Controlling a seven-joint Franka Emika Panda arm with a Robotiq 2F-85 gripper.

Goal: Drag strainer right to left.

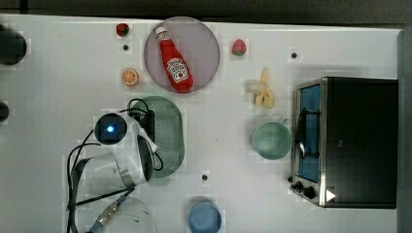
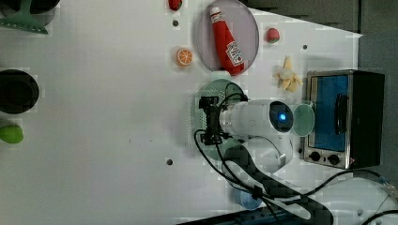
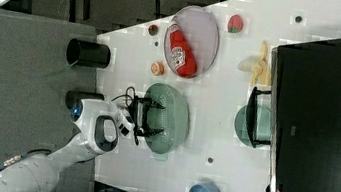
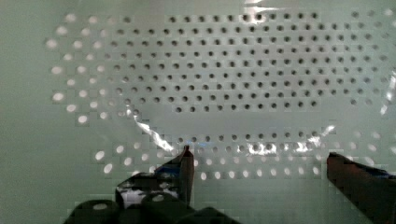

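The strainer (image 1: 171, 141) is a pale green oval colander with a grid of small holes. It lies on the white table just below the plate in the top view. My gripper (image 3: 147, 118) reaches down over the strainer's half on the right view's left. In the wrist view the strainer (image 4: 210, 70) lies close beneath the camera. The gripper (image 4: 259, 153) stands open there, with two dark fingertips (image 4: 187, 163) set wide apart just above the perforated floor. Nothing is held between them. The arm's white wrist (image 1: 121, 141) hides the strainer's rim on the top view's left.
A grey-lilac plate (image 1: 204, 34) with a ketchup bottle (image 1: 175, 60) lies just past the strainer. A pale green cup (image 1: 271, 141) stands against a toaster oven (image 1: 350, 141). A blue bowl (image 1: 204, 217), a banana (image 1: 264, 90), an orange slice (image 1: 130, 77) and two strawberries lie around.
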